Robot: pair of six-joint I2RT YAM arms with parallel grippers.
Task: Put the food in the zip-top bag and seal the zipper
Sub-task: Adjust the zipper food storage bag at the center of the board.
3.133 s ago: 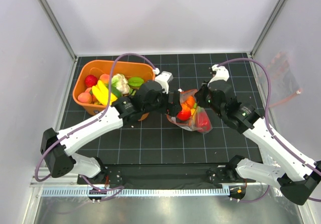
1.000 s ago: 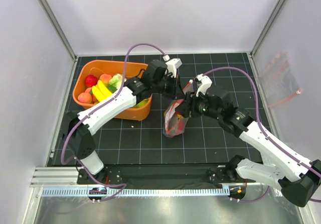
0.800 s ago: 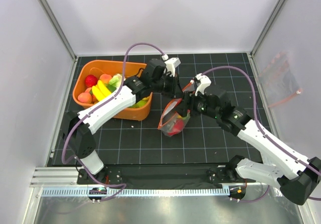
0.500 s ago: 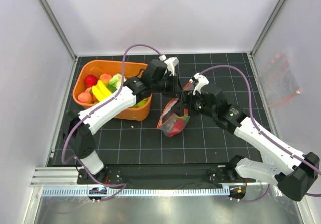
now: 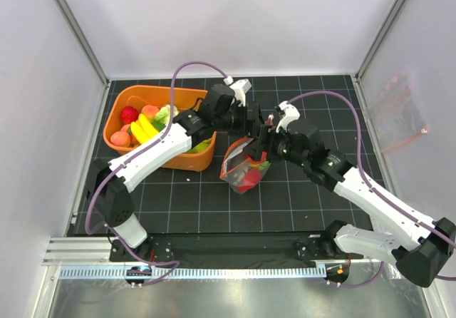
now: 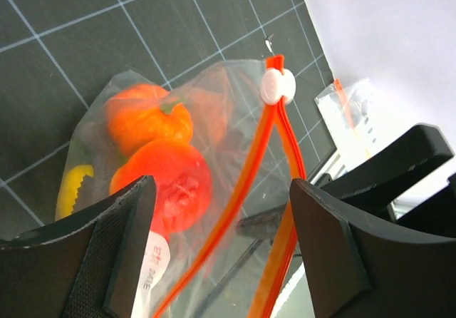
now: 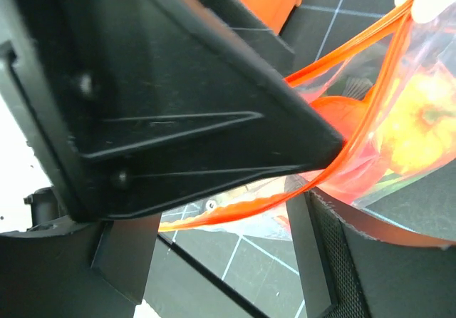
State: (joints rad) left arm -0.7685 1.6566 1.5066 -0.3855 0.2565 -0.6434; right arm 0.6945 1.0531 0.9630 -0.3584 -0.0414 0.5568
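The zip-top bag (image 5: 241, 170) lies on the black mat, mid-table, mouth agape. Inside it I see food: an orange piece (image 6: 148, 120), a red piece (image 6: 169, 188) and a yellow piece (image 6: 71, 190). The zipper (image 6: 267, 143) splits into two red-orange strips below its white tab (image 6: 278, 86). Both strips pass between the wide-apart jaws of my left gripper (image 6: 221, 190), which is open and touches neither. My right gripper (image 7: 228, 218) is open too, with one zipper strip (image 7: 246, 207) crossing its gap. Both grippers meet over the bag's mouth, left (image 5: 258, 127) and right (image 5: 266, 145).
An orange tub (image 5: 160, 90) at the back left holds more toy food, such as a banana (image 5: 146, 129) and a red fruit (image 5: 129, 113). A spare clear bag (image 5: 399, 108) hangs on the right wall. The left gripper's black body (image 7: 164, 90) fills much of the right wrist view.
My left gripper has opened and let go of the zipper strip. The right gripper has opened wider and shifted left. The bag's mouth has spread and the bag has slid slightly left.
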